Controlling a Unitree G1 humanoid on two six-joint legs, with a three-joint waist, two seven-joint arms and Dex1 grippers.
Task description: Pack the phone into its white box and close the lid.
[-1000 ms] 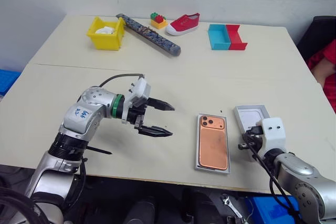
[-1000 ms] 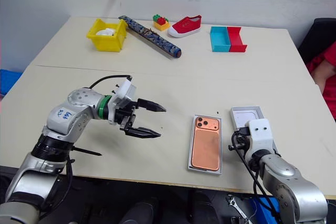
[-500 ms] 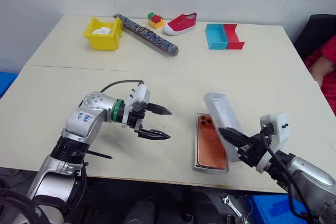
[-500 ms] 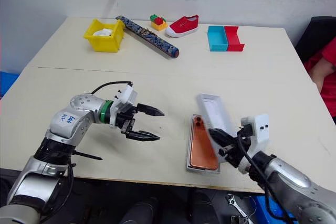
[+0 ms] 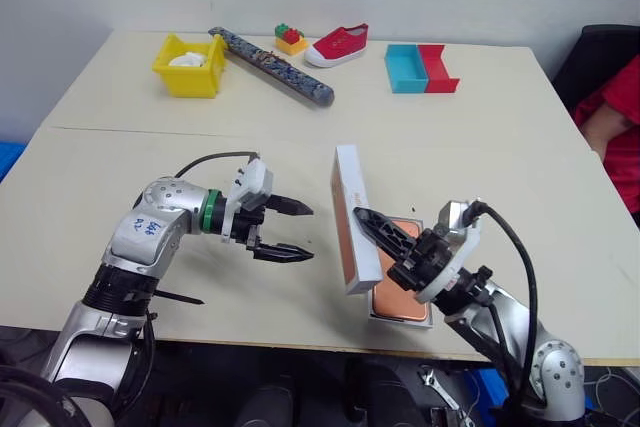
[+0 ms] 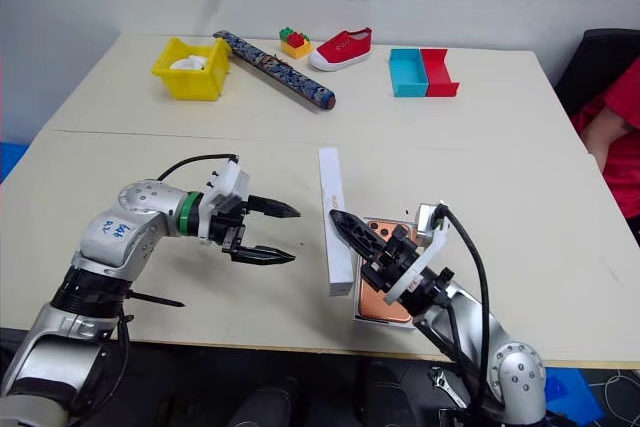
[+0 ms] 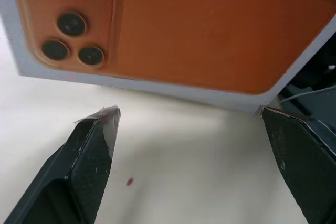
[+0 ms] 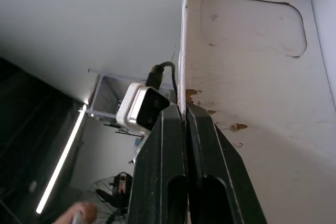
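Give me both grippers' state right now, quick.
Left gripper: jaws open, holding nothing, above the table.
Right gripper: jaws shut on the wall of the lid, lifted on edge above the phone.

A: Near counter point(image 5: 120, 162), passage between the two arms?
B: Bare strip between the left gripper point(image 5: 292, 231), fingers spread, and the lid point(image 5: 348, 217). The lid stands on edge in the air, pinched by its wall in the right gripper point(image 5: 375, 230), walling off that side.

A: Over the white box point(image 5: 398, 309)?
B: Blocked; phone point(image 5: 412, 237) inside, right arm and lid above.

A: Far edge?
B: Crowded: yellow bin point(image 5: 187, 65), patterned tube point(image 5: 270, 66), toy bricks point(image 5: 291, 40), red shoe point(image 5: 337, 45), blue and red trays point(image 5: 422, 68). Broad middle band free
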